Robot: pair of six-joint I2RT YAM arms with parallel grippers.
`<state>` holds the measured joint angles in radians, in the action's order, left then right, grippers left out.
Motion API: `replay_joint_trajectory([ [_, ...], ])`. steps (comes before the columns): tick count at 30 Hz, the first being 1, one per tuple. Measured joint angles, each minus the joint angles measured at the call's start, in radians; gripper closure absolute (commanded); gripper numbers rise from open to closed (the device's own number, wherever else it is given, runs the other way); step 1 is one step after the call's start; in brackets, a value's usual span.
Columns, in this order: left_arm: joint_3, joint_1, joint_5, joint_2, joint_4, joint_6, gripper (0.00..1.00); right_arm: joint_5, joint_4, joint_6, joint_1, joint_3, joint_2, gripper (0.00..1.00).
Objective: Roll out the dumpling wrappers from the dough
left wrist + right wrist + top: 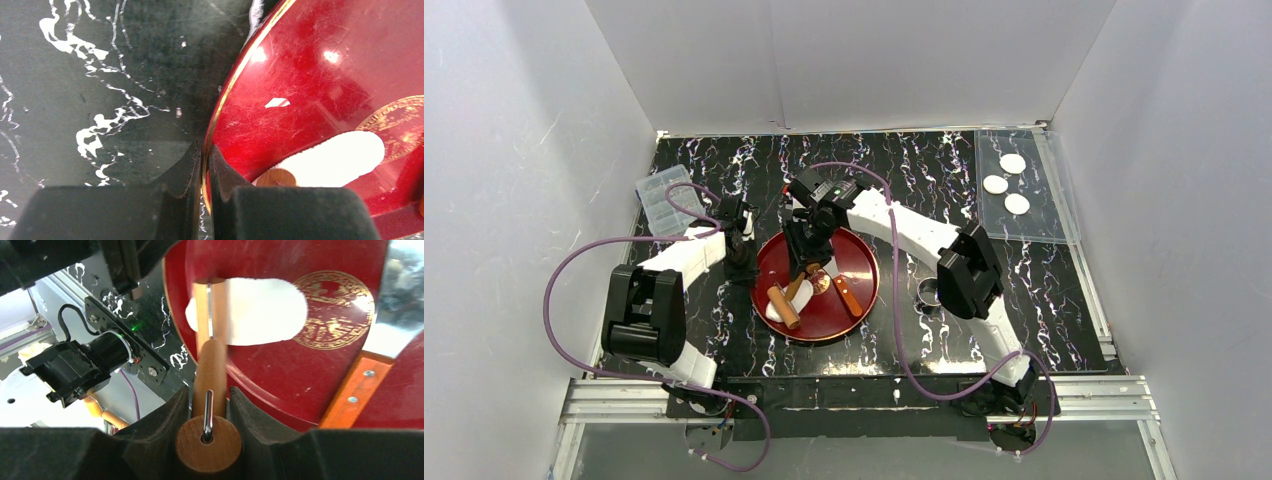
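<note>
- The black, white-veined table (1044,290) carried everything, with both arms reaching out over it from the near edge;
- The round red plate (852,258) sat near the middle of the table, a gold emblem at its centre;
- A clear sheet (1049,225) lay flat in the far right corner;
- A clear box (664,198) stood at the far left, just beyond the left arm;
- The left gripper (204,165) was at the plate's left edge, its fingers (185,172) pressed together on the gold-lined rim, one outside the plate and one inside;
- The right gripper (209,405) hung over the plate, its fingers (167,420) pinching the wooden handle of the rolling pin (784,305) from both sides;
- The rolling pin slanted toward the near left of the plate, its roller lying across one end of the dough (260,312);
- The dough was a flattened white oblong on the plate's near-left part, one end under the roller and the other reaching the gold emblem;
- A wooden-handled tool (847,295) lay on the plate just right of the dough, apart from it;
- Three dumpling wrappers (1013,163) lay on the clear sheet, small round white discs close together but not touching, well apart from the plate.
</note>
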<state>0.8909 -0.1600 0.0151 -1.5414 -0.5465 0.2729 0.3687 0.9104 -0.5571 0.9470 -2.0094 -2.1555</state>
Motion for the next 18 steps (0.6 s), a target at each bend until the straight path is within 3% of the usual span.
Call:
replay_joint_trajectory([
  [18, -0.013, 0.006, -0.015, 0.000, -0.004, -0.003, 1.00, 0.018, -0.035, 0.024, -0.021, 0.031, -0.032, 0.99],
])
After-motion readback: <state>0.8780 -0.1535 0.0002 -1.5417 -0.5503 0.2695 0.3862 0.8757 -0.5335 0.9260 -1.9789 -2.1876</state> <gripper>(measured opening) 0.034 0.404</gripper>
